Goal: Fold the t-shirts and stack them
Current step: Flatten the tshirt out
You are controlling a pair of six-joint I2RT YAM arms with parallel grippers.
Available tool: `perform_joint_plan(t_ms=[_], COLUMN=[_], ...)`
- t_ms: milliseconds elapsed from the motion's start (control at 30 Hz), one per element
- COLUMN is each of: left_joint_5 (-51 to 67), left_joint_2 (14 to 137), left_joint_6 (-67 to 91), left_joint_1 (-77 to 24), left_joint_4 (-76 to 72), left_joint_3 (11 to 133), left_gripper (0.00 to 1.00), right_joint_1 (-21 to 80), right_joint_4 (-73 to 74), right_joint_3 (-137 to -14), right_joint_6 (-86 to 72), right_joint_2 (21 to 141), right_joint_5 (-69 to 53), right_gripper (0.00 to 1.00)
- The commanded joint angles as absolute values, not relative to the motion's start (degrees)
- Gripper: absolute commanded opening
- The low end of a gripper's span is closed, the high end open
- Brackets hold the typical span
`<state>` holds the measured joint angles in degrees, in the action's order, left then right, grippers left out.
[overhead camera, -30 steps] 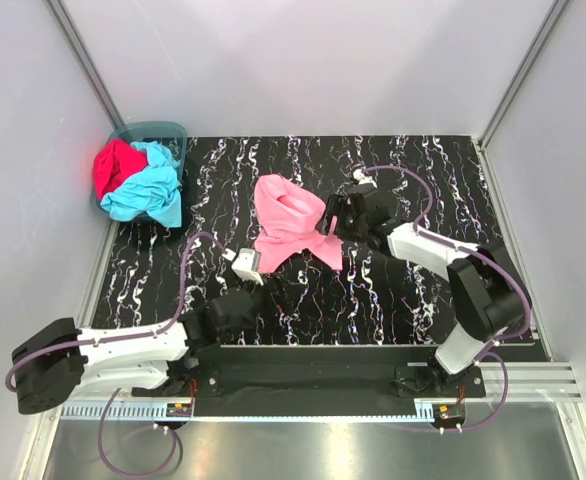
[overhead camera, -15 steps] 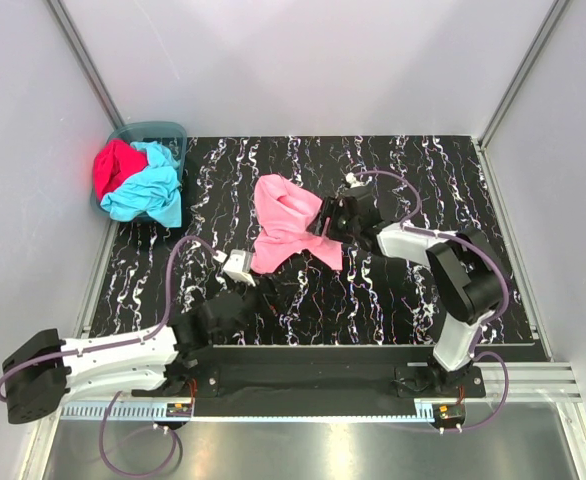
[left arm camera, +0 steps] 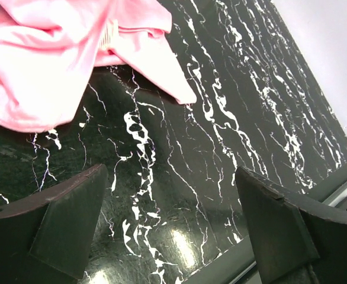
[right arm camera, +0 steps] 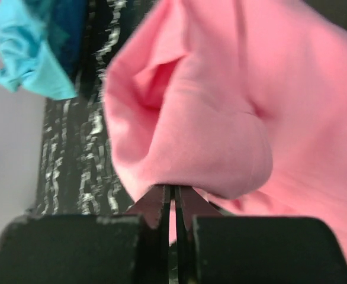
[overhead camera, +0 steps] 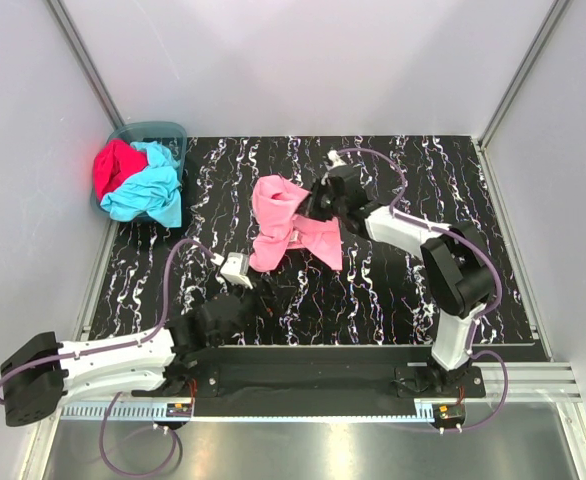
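The light pink t-shirt (overhead camera: 276,222) lies crumpled mid-table, and its right part is bunched up. My right gripper (overhead camera: 311,204) is shut on a fold of that shirt; in the right wrist view the pink cloth (right arm camera: 221,136) bulges just over the closed fingertips (right arm camera: 174,192). Near the front edge my left gripper (overhead camera: 253,293) hangs open and holds nothing. Its wrist view shows bare table between the fingers (left arm camera: 170,183), with the pink shirt (left arm camera: 55,65) beyond them. The turquoise t-shirt (overhead camera: 148,192) and the crimson t-shirt (overhead camera: 115,166) sit heaped in the basket.
The teal plastic basket (overhead camera: 155,129) stands at the table's far left corner against the wall. Grey walls close in the black marbled table (overhead camera: 413,300) on three sides. A metal rail (overhead camera: 313,375) runs along the near edge.
My right gripper has shut on the pink shirt's right side and moved left and away, bunching the cloth. The left arm drew back slightly to the left.
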<state>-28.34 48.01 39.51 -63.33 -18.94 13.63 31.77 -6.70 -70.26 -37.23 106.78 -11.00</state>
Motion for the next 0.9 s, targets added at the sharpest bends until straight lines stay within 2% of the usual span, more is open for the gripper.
perform_joint_plan(t_ms=[0,167,433,467,500,600,667,867], left_joint_5=[-29.18,-29.35,-30.67,-30.59,-30.5,-30.15,-30.06,-30.06], left_joint_2=[49.39,48.96,47.1,47.37,47.98,48.86,49.31,48.96], left_joint_6=[39.73,39.9,40.34,40.34,40.43,40.43,40.43,40.52], left_joint_1=[-63.54,-63.54,-63.55,-63.54,-63.63,-63.55,-63.63,-63.63], left_joint_4=[-21.88,-21.36,-19.86,-20.04,-20.47,-21.0,-21.27,-21.45], left_joint_3=[14.32,14.41,12.74,12.92,13.01,13.36,13.36,12.83], left_gripper=[0.95,0.94,0.95,0.95,0.95,0.95,0.95,0.95], right_joint_1=[36.11,39.81,42.71,42.8,42.8,42.8,42.72,42.54], right_joint_4=[-5.81,-3.78,-0.26,-0.26,-0.26,-0.35,1.41,4.47], right_joint_3=[-79.15,-90.5,-101.95,-103.08,-103.7,-102.58,-98.38,-86.6], right_joint_6=[-36.04,-35.59,-37.09,-37.7,-37.97,-37.36,-34.65,-27.96], right_joint_2=[106.43,112.76,119.0,119.53,120.75,120.42,117.0,105.04], right_joint_5=[-15.29,-22.56,-34.18,-36.54,-37.87,-37.45,-31.6,-11.39], right_gripper=[0.0,0.0,0.01,0.09,0.42,0.71,0.81,0.84])
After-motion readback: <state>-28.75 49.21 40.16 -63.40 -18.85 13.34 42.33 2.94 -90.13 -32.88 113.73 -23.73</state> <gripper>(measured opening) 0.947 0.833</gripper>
